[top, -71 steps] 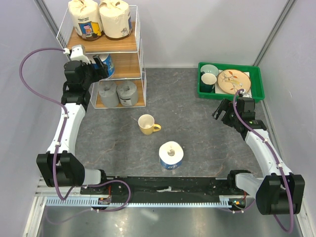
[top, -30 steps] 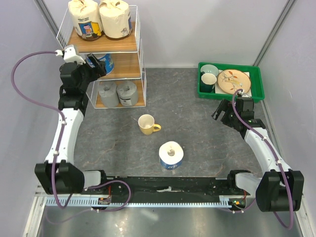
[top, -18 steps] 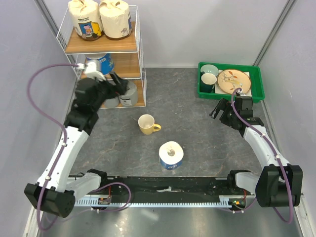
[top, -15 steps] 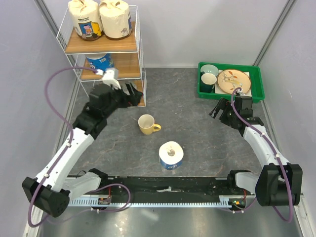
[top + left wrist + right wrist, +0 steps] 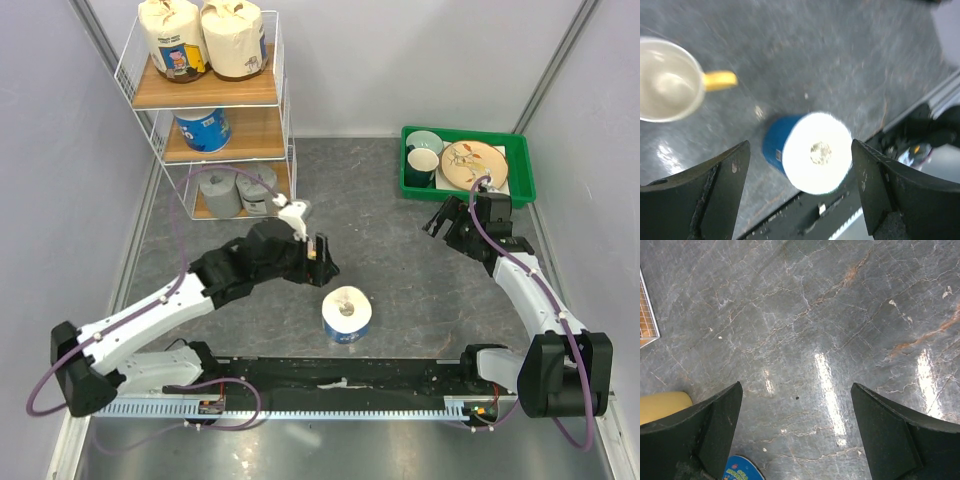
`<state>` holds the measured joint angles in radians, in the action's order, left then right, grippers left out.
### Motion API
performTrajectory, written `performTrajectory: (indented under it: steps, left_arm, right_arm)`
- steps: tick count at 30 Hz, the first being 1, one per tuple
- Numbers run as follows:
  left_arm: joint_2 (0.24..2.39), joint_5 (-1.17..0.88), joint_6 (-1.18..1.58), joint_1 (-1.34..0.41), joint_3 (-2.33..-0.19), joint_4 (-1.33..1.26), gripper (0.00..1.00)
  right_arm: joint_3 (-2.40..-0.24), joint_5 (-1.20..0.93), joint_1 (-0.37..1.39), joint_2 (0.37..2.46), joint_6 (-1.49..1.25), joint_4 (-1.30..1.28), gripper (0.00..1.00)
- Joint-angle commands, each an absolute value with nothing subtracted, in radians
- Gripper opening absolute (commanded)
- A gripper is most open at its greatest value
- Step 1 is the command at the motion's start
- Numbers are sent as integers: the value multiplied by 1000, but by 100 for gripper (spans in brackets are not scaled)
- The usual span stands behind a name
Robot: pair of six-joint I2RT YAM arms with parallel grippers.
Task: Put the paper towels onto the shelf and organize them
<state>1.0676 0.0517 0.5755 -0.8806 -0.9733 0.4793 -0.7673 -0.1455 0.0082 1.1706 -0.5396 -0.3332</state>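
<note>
One white-and-blue paper towel roll [image 5: 347,313] stands upright on the table near the front. My left gripper [image 5: 324,263] hovers just behind it, open and empty. In the left wrist view the roll [image 5: 812,157] lies below and between the spread fingers of the left gripper [image 5: 800,145]. The shelf [image 5: 255,92] at the back left holds two cream rolls [image 5: 205,38] on top, a white-and-blue roll [image 5: 203,128] on the middle board and two grey rolls [image 5: 238,190] at the bottom. My right gripper [image 5: 440,222] hangs open over bare table at the right; the right wrist view shows nothing between the fingers of the right gripper [image 5: 796,385].
A yellow mug [image 5: 665,80] stands just behind the loose roll, hidden under my left arm in the top view. A green tray [image 5: 405,165] with dishes sits at the back right. The arms' base rail [image 5: 340,375] runs along the front edge.
My left arm has swung away from the shelf's middle tier, leaving the white-and-blue roll there, and come over the table to the loose roll. The right arm has barely moved.
</note>
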Motion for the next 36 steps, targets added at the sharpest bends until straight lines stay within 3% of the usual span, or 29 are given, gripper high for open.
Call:
performTrajectory:
  steps: [1, 22, 36]
  left_arm:
    - [1155, 92, 617, -988, -997, 532, 88]
    - [1321, 115, 614, -1097, -908, 474, 88]
    - [1305, 141, 637, -1097, -902, 442, 87]
  right_arm:
    - [-769, -160, 5, 1155, -555, -293, 98]
    - [-744, -153, 5, 1131, -554, -290, 98]
    - [-749, -143, 5, 1132, -548, -295, 98]
